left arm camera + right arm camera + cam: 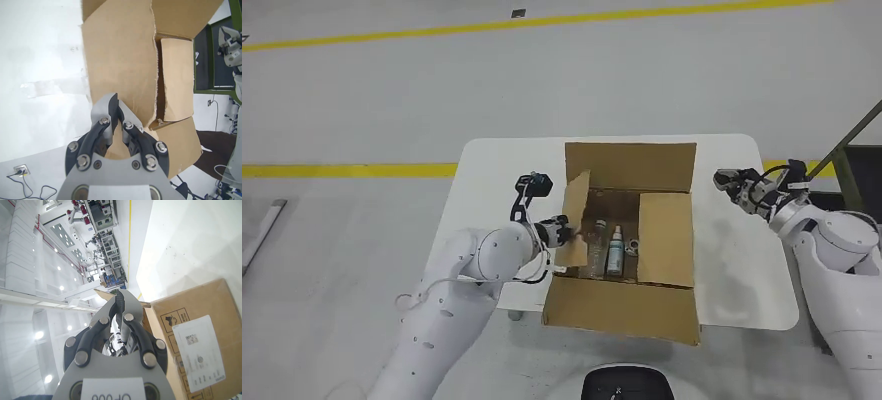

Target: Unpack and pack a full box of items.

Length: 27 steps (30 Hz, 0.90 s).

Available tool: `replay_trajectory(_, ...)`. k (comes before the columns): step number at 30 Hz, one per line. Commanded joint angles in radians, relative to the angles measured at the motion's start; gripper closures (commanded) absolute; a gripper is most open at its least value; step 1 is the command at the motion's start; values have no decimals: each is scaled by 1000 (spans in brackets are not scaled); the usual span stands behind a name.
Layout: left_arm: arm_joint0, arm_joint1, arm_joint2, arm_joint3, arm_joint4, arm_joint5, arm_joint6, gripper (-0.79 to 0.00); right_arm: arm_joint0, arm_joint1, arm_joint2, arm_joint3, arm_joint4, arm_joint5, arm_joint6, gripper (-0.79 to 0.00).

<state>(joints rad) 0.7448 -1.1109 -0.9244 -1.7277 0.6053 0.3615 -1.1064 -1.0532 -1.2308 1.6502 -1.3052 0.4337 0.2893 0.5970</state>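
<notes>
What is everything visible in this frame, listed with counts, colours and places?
cardboard box: one, brown, mid-table, flaps open
clear bottle: one, transparent, inside the box
white bottle: one, white with a teal label, inside the box beside the clear one
small item: one, pale, inside the box next to the white bottle; too small to identify
label: one, white, on the box's outer side
table: one, white, under the box
floor lines: two, yellow, on the grey floor beyond the table
left gripper: one, grey and black, shut, at the box's flap on its side
right gripper: one, grey and black, shut, above the table beside the box's other side
</notes>
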Motion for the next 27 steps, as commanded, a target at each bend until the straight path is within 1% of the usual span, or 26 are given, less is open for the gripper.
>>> replay_trajectory(1,-23,-12,40,20,-10,-12,0,0,28,-1,-18,29,-10,-5,-14,0)
replay_trajectory(7,-66,-39,106,76,-30,-18,-3,0,113,-5,-79,111,-41,-5,-45,0)
replay_trajectory(11,-87,-48,126,102,-22,-18,-18,0,171,-3,-125,146,-98,-28,-10,0)
replay_trajectory(15,-93,-56,132,119,-29,-13,-19,0,212,0,-138,181,-113,-47,13,0)
replay_trajectory(22,-98,-64,134,140,-39,-25,-23,0,254,7,-161,229,-126,-66,121,0)
replay_trajectory(24,-99,-66,135,144,-38,-29,-26,0,257,9,-156,242,-108,-83,145,0)
replay_trajectory(27,-102,-69,136,151,-38,-34,-26,0,257,15,-146,253,-126,-101,117,0)
